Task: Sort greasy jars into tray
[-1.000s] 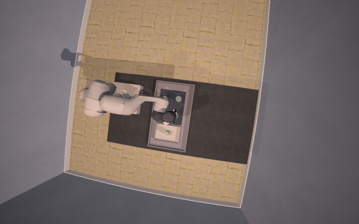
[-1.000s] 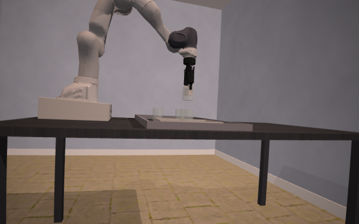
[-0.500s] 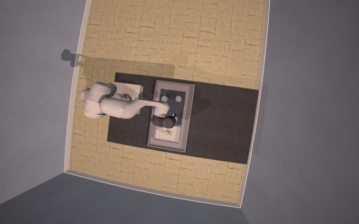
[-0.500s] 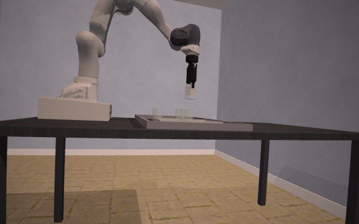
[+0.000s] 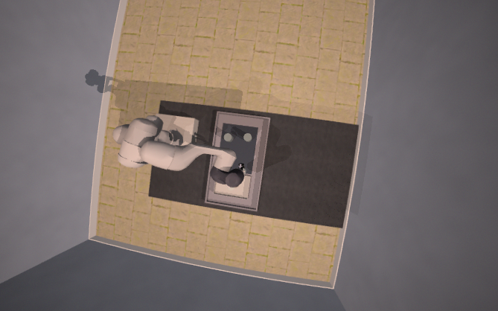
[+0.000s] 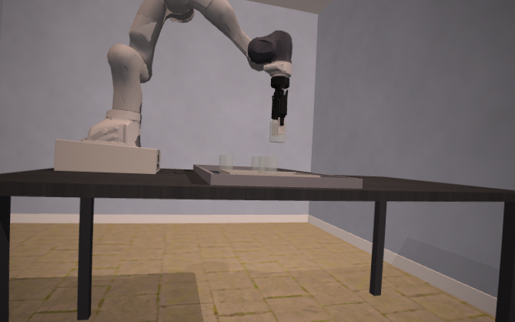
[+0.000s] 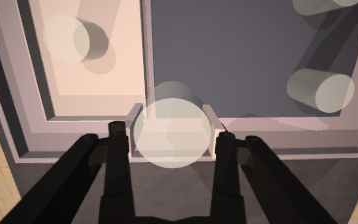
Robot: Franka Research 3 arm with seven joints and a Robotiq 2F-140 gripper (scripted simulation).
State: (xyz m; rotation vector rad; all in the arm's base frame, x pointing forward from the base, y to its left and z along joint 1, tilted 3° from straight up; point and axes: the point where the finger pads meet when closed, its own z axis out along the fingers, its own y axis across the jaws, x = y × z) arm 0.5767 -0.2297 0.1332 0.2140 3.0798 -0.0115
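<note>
My gripper (image 7: 172,115) (image 6: 278,119) is shut on a clear glass jar (image 7: 172,132) (image 6: 277,132) and holds it well above the table. In the wrist view the jar hangs over the rim between the pale tray (image 7: 110,85) (image 5: 239,192) and the dark drying mat (image 7: 230,50) (image 5: 249,152). One jar (image 7: 67,39) stands in the tray. Two jars (image 7: 325,92) (image 7: 320,5) stand on the mat; they show in the top view too (image 5: 228,137) (image 5: 247,137). In the top view the arm hides the held jar and the tray's jar.
A grey frame (image 5: 263,154) (image 6: 291,182) surrounds the mat and tray on the dark table (image 5: 312,166) (image 6: 411,186). The robot's base block (image 6: 105,155) stands at the table's left end. The table's edge runs close behind the frame.
</note>
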